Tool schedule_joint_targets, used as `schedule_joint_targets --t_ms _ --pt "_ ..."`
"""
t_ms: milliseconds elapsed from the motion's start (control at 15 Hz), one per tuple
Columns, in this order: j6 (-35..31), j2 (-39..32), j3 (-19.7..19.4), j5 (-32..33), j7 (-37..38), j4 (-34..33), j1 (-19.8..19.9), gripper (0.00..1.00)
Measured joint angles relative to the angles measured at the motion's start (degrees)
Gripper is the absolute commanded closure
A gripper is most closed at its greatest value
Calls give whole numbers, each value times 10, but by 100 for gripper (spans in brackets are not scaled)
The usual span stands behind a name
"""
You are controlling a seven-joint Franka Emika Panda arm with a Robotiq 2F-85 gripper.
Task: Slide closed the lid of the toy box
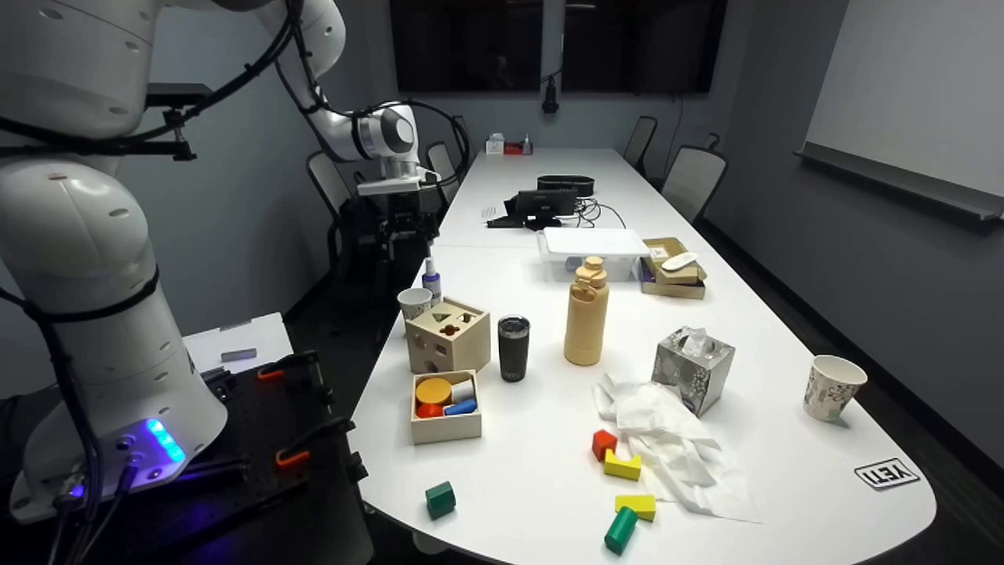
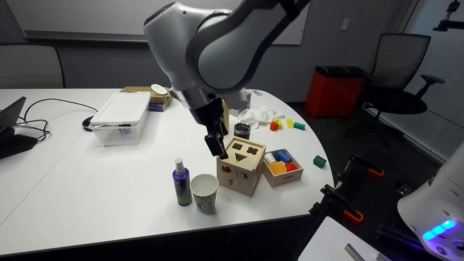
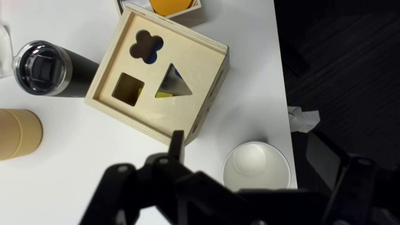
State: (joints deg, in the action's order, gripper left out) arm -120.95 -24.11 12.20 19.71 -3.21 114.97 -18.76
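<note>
The toy box (image 1: 463,353) is a light-wood cube on the table; it also shows in another exterior view (image 2: 235,181) and in the wrist view (image 3: 215,84). The top panel, which looks like the lid (image 3: 175,115), lies within the box's raised rim. It has flower, square and triangle cutouts. Its right edge in the wrist view looks about flush with the box side. A round hole shows only in a side face. My gripper (image 3: 250,153) is open and empty, its fingers wide apart. In an exterior view the gripper (image 1: 409,231) hangs above and beyond the box, apart from it.
A paper cup (image 2: 204,194) and a spray bottle (image 2: 182,185) stand close beside the box. A dark tumbler (image 1: 514,349), a tan bottle (image 1: 587,322) and a low tray of coloured blocks (image 1: 447,429) are also near. The table edge (image 3: 282,78) runs close by.
</note>
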Motion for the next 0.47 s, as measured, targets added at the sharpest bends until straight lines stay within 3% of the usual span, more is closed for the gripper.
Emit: schedule_joint_targets --t_ms 467 --pt "9 44 2 -30 -14 -3 12 0"
